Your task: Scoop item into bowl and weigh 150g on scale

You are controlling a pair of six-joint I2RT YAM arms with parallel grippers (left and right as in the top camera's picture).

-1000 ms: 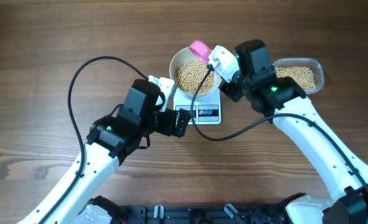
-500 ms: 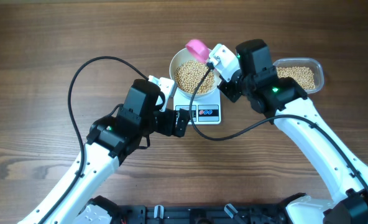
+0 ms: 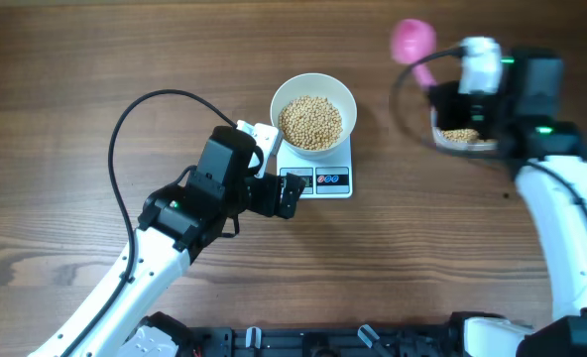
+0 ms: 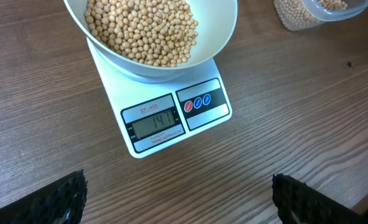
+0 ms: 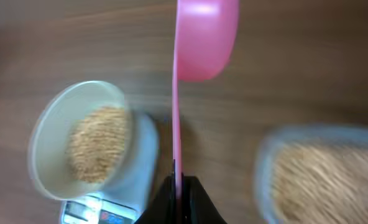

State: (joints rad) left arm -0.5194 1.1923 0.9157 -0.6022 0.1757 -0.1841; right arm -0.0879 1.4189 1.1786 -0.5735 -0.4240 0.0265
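Beans point(image 3: 311, 121): small, hard, loose, likely to roll; heaped in white bowl point(image 3: 347, 96) on scale point(image 4: 171, 118), more in tub point(image 4: 324, 14). Best lifted by scoop point(image 3: 412, 40). Right fingers point(image 5: 193, 199) clamped on scoop handle; left fingers point(image 4: 53, 202) spread wide, empty.

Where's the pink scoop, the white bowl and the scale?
pink scoop point(image 3: 412, 38), overhead view, on its round cup.
white bowl point(image 3: 313, 83), overhead view, on its bare inner wall.
scale point(image 4: 154, 123), left wrist view, on its grey display.
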